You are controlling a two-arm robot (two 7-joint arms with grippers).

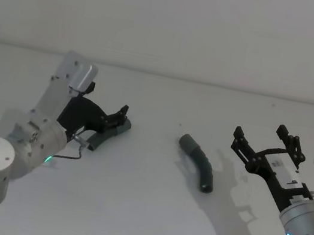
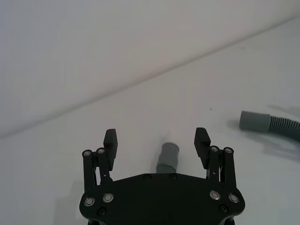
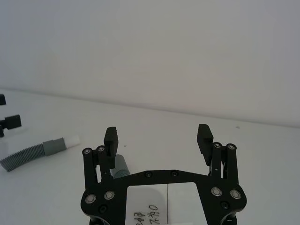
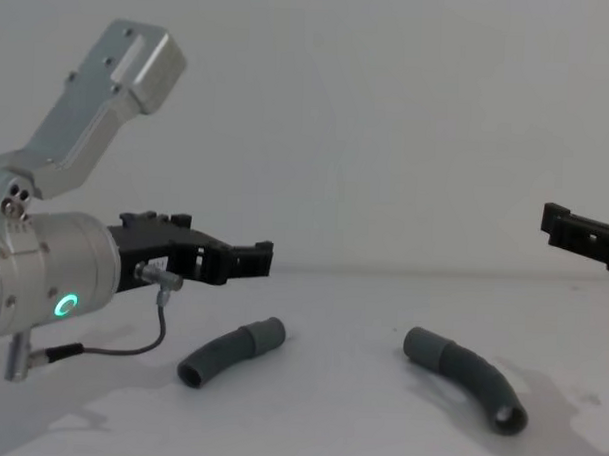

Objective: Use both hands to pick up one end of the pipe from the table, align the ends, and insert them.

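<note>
Both hose bits are lying flat on the worktop (image 1: 140, 212), well apart from each other. The left hose piece (image 4: 230, 352) sits right under my left tool (image 2: 156, 140), with its smooth cuff (image 2: 168, 157) showing between the two fingers in the left wrist view. From the chest view that tool hangs above it though, fingers spread wide, not touching anything. The right hose piece (image 1: 198, 161) is the curved one nearer the middle, cuff end pointing away from me and towards the left piece. My right tool (image 3: 157, 136) is off to its right, up above the worktop, also wide open and holding nothing.
</note>
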